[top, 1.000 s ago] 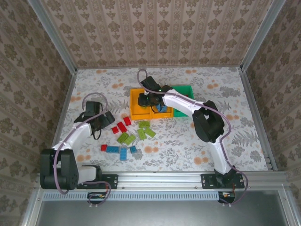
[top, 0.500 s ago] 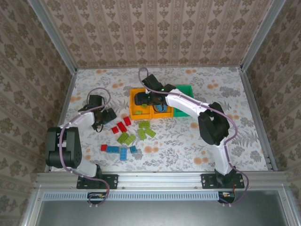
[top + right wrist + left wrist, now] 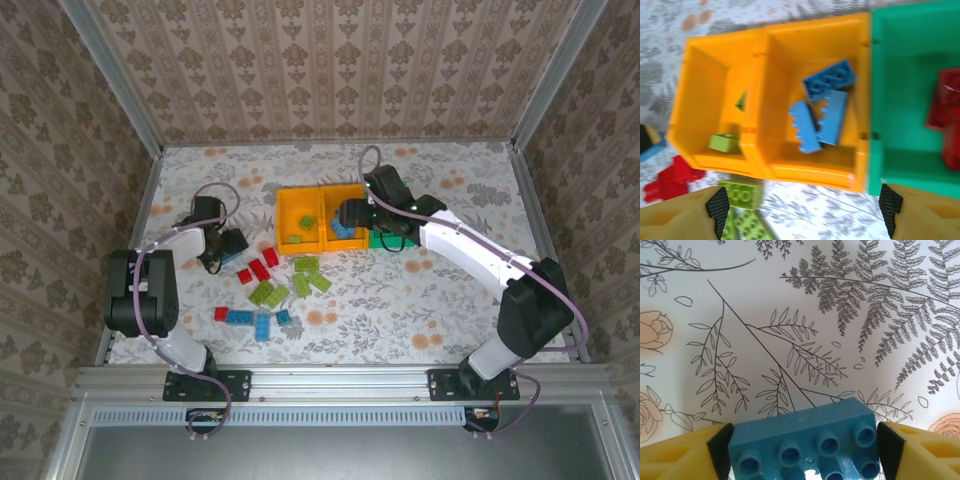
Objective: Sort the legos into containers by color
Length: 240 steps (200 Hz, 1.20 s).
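My left gripper is closing on a blue lego, studs facing the camera, just above the table. In the top view that gripper is left of the loose red legos. My right gripper stands open and holds nothing, hovering over the right side of the middle orange bin. That bin holds blue legos. The left orange bin holds a lime lego. Red legos lie in the green bin. From above, the right gripper covers part of the bins.
Loose lime legos and blue legos lie on the floral table in front of the bins. A single red lego sits at the left of the blue ones. Metal frame rails border the table.
The right gripper has moved right, from over the left orange bin to the middle bin. The left arm's elbow has swung back while its gripper stayed near the red legos.
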Motion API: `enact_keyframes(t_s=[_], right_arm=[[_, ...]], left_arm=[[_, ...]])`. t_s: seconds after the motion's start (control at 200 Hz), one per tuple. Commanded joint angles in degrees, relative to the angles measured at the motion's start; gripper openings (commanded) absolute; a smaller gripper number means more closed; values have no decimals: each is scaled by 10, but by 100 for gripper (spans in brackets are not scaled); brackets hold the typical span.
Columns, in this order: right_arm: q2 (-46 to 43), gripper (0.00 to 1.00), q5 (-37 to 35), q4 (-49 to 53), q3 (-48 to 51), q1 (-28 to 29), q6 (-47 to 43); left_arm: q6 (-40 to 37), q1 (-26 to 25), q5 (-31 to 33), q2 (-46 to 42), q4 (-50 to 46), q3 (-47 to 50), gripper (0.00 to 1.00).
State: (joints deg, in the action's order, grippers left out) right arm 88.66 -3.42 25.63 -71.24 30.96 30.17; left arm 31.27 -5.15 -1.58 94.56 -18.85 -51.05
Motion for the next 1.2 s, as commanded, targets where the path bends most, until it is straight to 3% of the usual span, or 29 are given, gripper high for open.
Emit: enact_keyframes(t_s=[0.0,0.15,0.375,0.655,0.76,0.87,1.0,1.195], right_arm=[[-47,82,-28,7,38,-16,2],[-86,82,-32,8,78,-47,2],[-128,82,-36,9,113,-73,3],[-153,82,-11,-8,163,-82,13],[-164,81,13,-25,194,-79,7],[-183,81,21,-44,234,-74,3],[-197,80,22,-43,263,-68,6],[-222,80,21,-43,293,-66,26]], left_arm=[[-13,4,-12,16,-3,-16,71],[-14,-1,-20,12,-2,-21,56],[-18,-54,4,-18,-29,-76,55],[-35,-174,81,-29,-62,-231,56],[-58,-231,79,7,-54,-294,57],[-79,-271,34,64,-37,-351,57],[-92,-302,-27,148,-56,-438,57],[-75,-315,-47,237,-90,-522,59]])
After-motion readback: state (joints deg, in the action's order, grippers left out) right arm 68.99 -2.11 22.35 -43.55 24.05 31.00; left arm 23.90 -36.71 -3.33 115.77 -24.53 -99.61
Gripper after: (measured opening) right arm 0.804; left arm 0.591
